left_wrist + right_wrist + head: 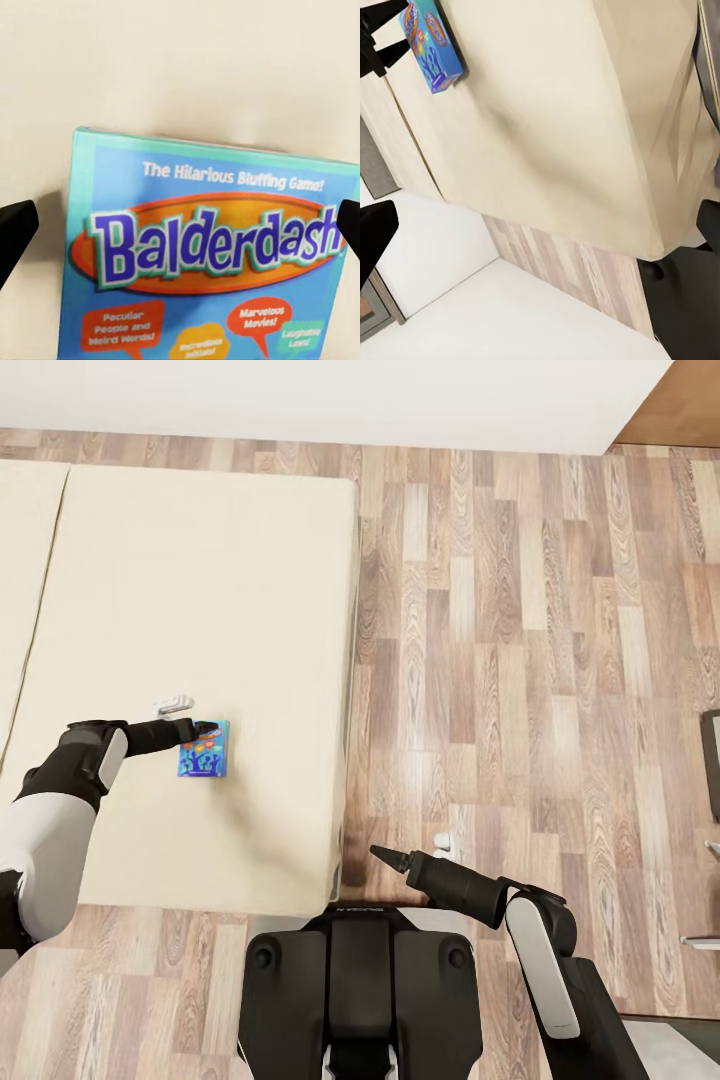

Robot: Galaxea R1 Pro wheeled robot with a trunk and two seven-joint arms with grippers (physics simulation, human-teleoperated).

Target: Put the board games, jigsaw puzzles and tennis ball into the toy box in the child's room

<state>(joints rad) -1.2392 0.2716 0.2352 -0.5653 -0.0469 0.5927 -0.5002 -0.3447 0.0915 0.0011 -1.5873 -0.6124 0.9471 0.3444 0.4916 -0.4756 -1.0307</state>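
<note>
**Closing on the blue game box**

My left tool [192,725] straddles the far end of the blue board game [204,749] lying flat on the bed [200,610], open and empty. I'd go lower and centre before pinching. Right tool [383,854]: empty.

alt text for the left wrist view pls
A flat blue "Balderdash" board game box with an orange oval logo lies on the plain beige mattress of the bed, seen close up. The left end effector is open, one dark fingertip at each side edge of the picture, flanking the box.
</note>
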